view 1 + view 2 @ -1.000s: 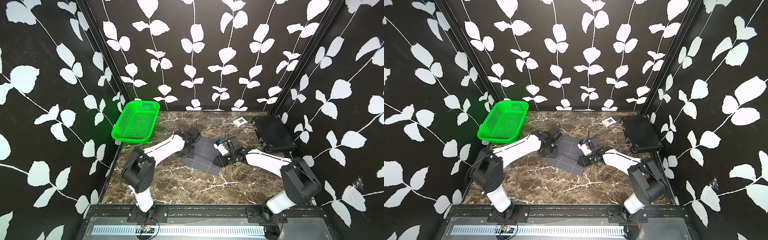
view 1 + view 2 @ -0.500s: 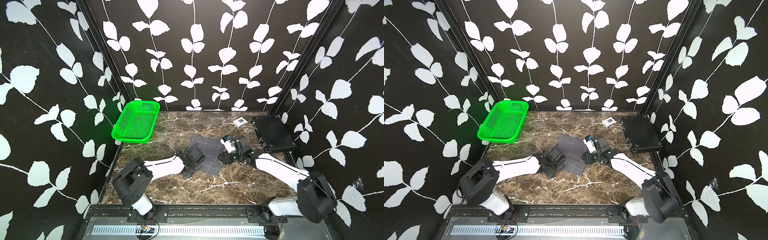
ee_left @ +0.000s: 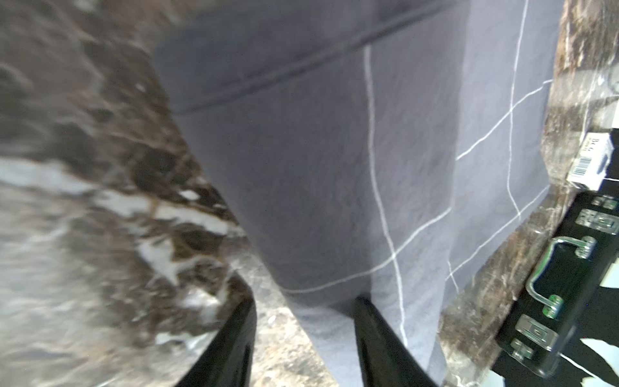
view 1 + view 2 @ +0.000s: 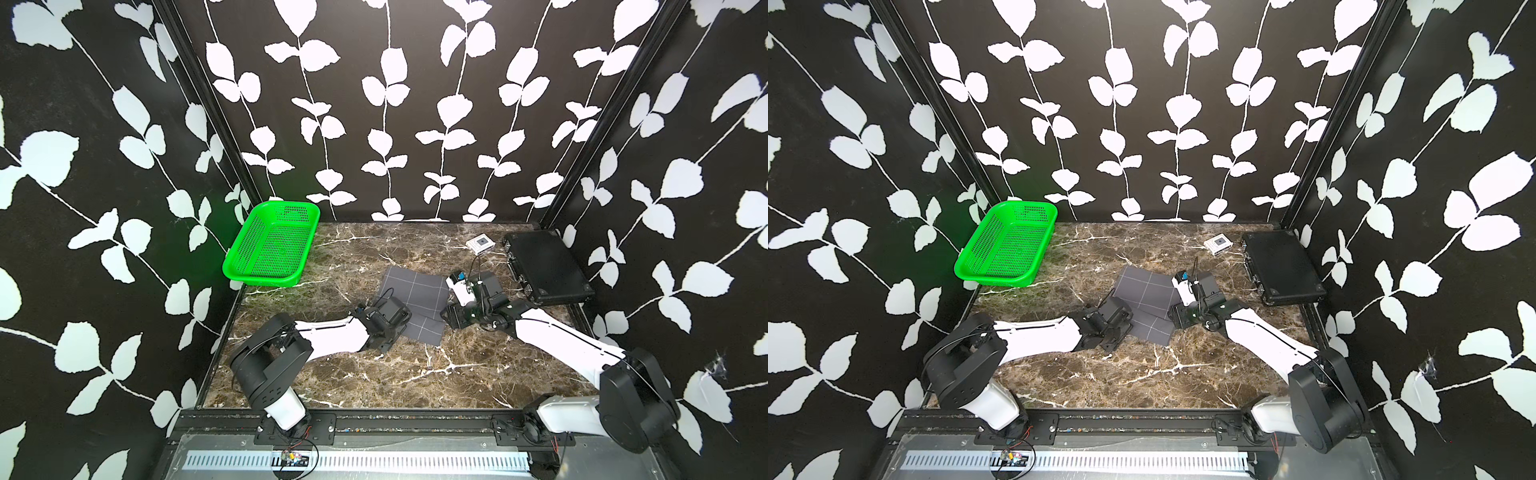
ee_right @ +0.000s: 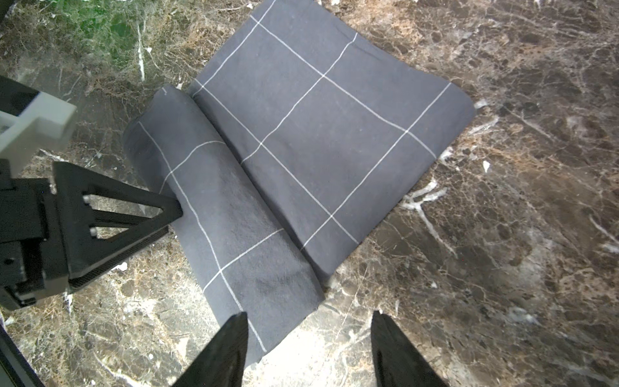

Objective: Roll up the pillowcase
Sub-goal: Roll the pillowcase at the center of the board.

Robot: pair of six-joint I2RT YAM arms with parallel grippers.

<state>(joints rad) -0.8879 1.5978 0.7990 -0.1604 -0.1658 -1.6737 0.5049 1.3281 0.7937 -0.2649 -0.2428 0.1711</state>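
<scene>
From my station, the pillowcase (image 4: 415,297) lies on the marble tabletop (image 4: 395,374), a little way off the latch-and-handle side of the black case (image 4: 544,266), with bare marble between the two. It is a folded dark grey square with thin white grid lines. Most of it lies flat, but the edge nearest the arm bases is turned over into a low, loose roll (image 5: 217,207).

The right gripper (image 5: 308,315) sits at the end of the roll nearer the case. I see its jaws standing apart with nothing between them. One fingertip (image 5: 239,321) lies over the corner of the fabric and the other is over bare marble on the case's side. In a top view the right gripper (image 4: 446,318) is raised above the table, just at the cloth's corner.

The left gripper (image 4: 395,328) is at the end of the roll farther from the case. In the right wrist view one of its triangular fingers (image 5: 117,214) touches the side of the roll. Its own wrist view is blurred, but the left gripper (image 3: 304,300) shows its jaws parted, with the cloth's edge and a strip of marble in the gap, so it is not clamped on anything.

A small white box (image 4: 480,244) lies just beside the case's far corner, apart from the pillowcase.
</scene>
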